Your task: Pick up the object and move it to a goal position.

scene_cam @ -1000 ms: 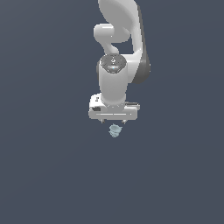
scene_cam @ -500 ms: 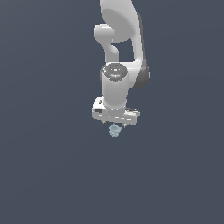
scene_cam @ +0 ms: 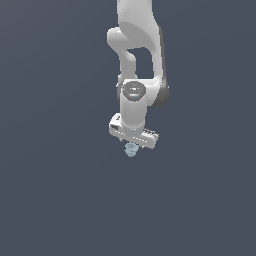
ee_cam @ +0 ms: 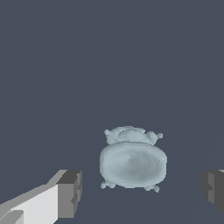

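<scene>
Plain dark-grey worktop all round. Fingers [ee_cam: 142,190] are spread wide, nothing gripped; the object [ee_cam: 132,162] is seen between them, clear of both pads. Risk-wise: if closed off-centre, that ridged taper could probably get squeezed out sideways.

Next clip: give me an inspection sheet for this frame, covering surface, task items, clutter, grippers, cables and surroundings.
Surface: plain dark blue-grey ground, no markings seen.
Job's things: pale blue-grey ridged cone-like piece lies between the fingers; in the exterior view it shows just beneath the gripper. No goal marker seen.
Clutter: nothing seen.
Grippers: white gripper open, dark finger on one side and the other finger on the far side, both with a gap to the piece; no contact.
Cables: nothing seen.
Surroundings: white Panda arm reaching down from above; otherwise nothing seen.
</scene>
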